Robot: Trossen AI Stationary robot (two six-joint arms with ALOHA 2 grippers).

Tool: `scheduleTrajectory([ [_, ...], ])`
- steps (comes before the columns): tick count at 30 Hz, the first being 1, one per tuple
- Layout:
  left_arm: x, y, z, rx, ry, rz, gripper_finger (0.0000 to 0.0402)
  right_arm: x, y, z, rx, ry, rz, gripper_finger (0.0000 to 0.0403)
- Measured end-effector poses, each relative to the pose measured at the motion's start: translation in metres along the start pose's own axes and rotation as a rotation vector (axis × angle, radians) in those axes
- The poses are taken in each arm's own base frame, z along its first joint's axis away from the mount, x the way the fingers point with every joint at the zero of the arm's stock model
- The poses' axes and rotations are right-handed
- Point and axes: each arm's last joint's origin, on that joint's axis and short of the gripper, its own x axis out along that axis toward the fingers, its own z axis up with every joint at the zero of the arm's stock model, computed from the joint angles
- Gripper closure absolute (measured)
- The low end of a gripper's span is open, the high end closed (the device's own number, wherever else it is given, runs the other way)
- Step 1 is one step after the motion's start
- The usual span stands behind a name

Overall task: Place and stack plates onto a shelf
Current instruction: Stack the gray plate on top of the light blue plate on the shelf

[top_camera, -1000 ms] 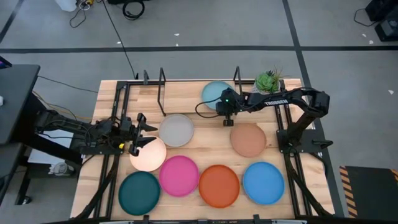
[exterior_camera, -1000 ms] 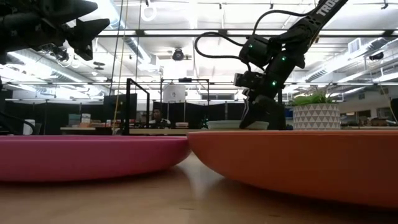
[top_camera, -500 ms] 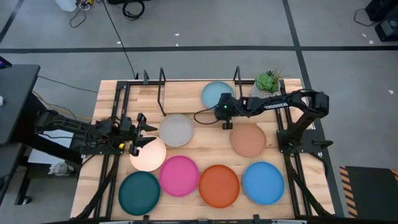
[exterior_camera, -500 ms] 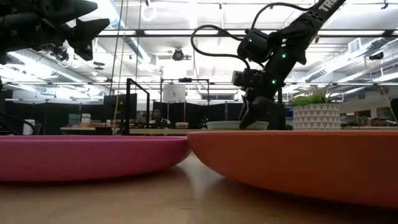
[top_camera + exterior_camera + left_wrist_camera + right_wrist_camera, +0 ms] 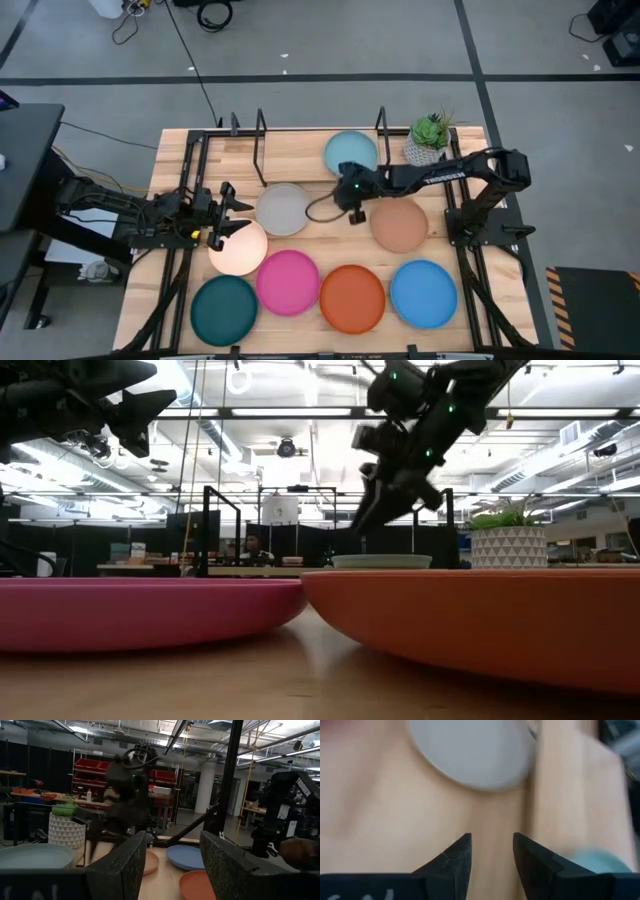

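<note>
The light blue plate (image 5: 350, 152) lies flat on the shelf (image 5: 300, 150), between its black hoops. Several other plates lie flat on the tabletop: grey (image 5: 284, 209), tan (image 5: 400, 225), cream-peach (image 5: 238, 247), pink (image 5: 288, 282), orange (image 5: 352, 298), blue (image 5: 424, 293) and teal (image 5: 224, 310). My right gripper (image 5: 352, 205) hangs open above bare wood between the grey and tan plates, clear of the table (image 5: 368, 518), with nothing between its fingers (image 5: 492, 850). My left gripper (image 5: 225, 210) waits open above the cream-peach plate's far edge, also holding nothing (image 5: 172, 860).
A potted plant (image 5: 428, 135) stands at the shelf's right end, beside the light blue plate. Black hoops (image 5: 260, 135) rise from the shelf. The shelf's left half is bare wood. A person sits in the room beyond the table (image 5: 250, 548).
My right gripper has opened and let go of the light blue plate's near edge. It has risen and moved toward the table's left and near edges, toward the grey plate. The light blue plate stays flat on the shelf.
</note>
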Motion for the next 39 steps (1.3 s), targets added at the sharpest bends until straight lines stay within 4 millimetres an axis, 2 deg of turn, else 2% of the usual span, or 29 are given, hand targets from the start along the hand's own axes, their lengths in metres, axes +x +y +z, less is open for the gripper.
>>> scheduleTrajectory([
  [4, 0.0, 0.0, 0.0, 0.008, -0.002, 0.0, 0.0209, 0.002, 0.013, 0.015, -0.036, -0.053, 0.038, 0.0265],
  [7, 0.0, 0.0, 0.001, 0.007, -0.013, 0.002, 0.0209, 0.011, 0.017, 0.027, -0.058, -0.066, 0.061, 0.0273],
  [15, 0.0, 0.0, 0.002, -0.003, -0.024, 0.004, 0.0209, 0.059, 0.024, 0.053, -0.183, 0.002, 0.127, 0.0277],
  [22, 0.0, 0.0, 0.002, -0.002, -0.023, 0.004, 0.0209, 0.095, 0.025, 0.065, -0.264, 0.062, 0.184, 0.0277],
  [27, 0.0, 0.0, 0.002, -0.002, -0.023, 0.004, 0.0209, 0.115, 0.029, 0.064, -0.304, 0.114, 0.241, 0.0277],
  [33, 0.0, 0.0, 0.002, -0.002, -0.021, 0.004, 0.0209, 0.121, 0.03, 0.065, -0.327, 0.119, 0.248, 0.0289],
  [39, 0.0, 0.0, 0.002, -0.002, -0.021, 0.004, 0.0209, 0.12, 0.028, 0.062, -0.329, 0.136, 0.26, 0.0343],
])
